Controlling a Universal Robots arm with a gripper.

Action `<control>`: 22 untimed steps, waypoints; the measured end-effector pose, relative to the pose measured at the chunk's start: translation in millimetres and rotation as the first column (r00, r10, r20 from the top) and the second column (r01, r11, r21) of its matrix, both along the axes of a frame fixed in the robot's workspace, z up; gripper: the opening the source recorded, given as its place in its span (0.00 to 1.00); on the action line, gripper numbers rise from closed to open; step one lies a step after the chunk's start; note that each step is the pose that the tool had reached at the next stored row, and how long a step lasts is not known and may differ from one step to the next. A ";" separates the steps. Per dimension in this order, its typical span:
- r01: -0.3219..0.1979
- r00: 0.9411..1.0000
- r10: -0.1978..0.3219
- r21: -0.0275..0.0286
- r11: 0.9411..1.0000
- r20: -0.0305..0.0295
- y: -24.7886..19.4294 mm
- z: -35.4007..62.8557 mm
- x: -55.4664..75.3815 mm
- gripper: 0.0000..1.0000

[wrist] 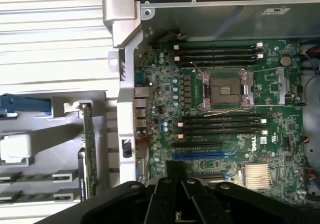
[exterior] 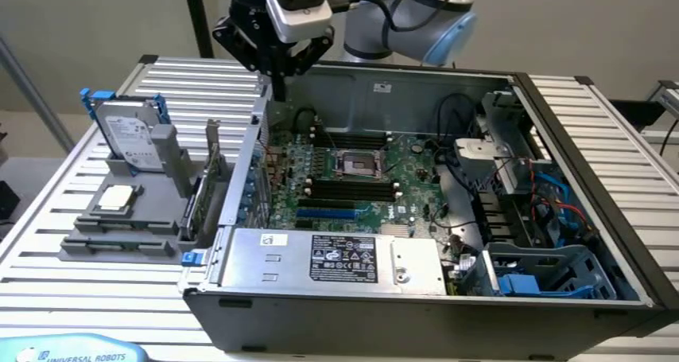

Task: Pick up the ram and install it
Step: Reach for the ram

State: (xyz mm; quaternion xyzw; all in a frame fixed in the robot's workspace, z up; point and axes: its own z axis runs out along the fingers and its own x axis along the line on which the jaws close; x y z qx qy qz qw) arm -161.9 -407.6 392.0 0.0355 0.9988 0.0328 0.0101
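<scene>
Task is barely starting: ram [wrist: 30, 177] is lying in the grey holder [exterior: 149, 249] on the desk [exterior: 64, 179], near the desk's edge at the exterior view's left. Motherboard slots [wrist: 220, 124] are sitting empty. End effector [exterior: 281, 90] is hanging fully closed, gripping nothing, pointing straight down over the case's [exterior: 424, 314] far corner nearest the holder. Arm [exterior: 424, 20] is reaching in from behind the case.

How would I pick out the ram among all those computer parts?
Find the open computer case; on the exterior view's left of it sits a grey holder. At its end nearest the camera, past the upright hard drive and the square silver chip, the ram lies in grooves. It alone is long, thin, narrow and green: two sticks side by side.
</scene>
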 end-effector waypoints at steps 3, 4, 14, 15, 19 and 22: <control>0.000 1.000 0.000 0.000 1.000 0.000 -2.4 -0.5 -13.9 0.11; 0.000 1.000 0.000 0.000 1.000 0.000 -3.1 -0.8 -18.4 0.11; 0.000 1.000 0.000 0.000 1.000 0.000 -8.3 -6.6 -63.7 0.11; 0.000 1.000 0.000 0.000 1.000 0.000 -8.8 -7.2 -68.2 0.11; 0.000 1.000 0.000 0.000 1.000 0.000 -10.8 -10.0 -86.5 0.11; 0.000 1.000 0.000 0.000 1.000 0.000 -12.3 -12.0 -100.0 0.11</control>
